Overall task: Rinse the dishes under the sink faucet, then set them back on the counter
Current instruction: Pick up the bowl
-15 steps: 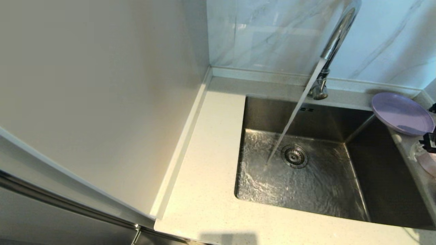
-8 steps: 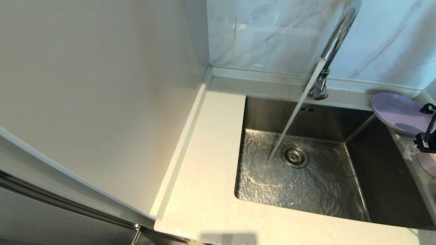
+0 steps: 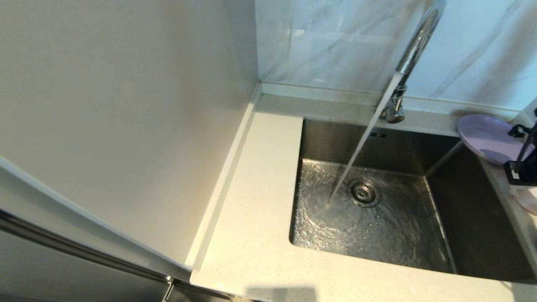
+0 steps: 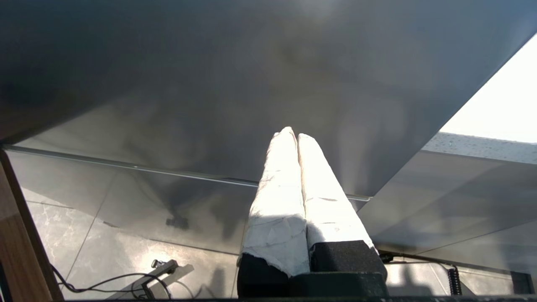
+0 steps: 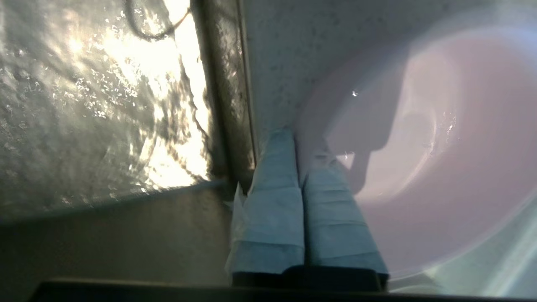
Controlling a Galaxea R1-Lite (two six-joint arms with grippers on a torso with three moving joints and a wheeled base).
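Shifted sideways since a second ago, the right hand [image 5: 295,138] hangs clenched on the pink bowl's rim, beside the plate [image 5: 423,159]; only its wrist view shows this. Left hand [image 4: 293,136] clenched below the table [image 3: 256,235].

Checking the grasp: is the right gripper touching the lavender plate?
No: in the right wrist view the shut right gripper is on the pink bowl's rim.

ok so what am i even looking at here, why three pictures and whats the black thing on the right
It is a two-armed robot at a kitchen sink. The wide picture comes from its head camera: the faucet runs into the steel basin. A lavender plate lies on the counter. The black thing is the right arm, over the counter by the plate. The other two pictures come from wrist cameras. The right claw is shut on the rim of a pale pinkish dish. The left claw is shut, parked below the counter.
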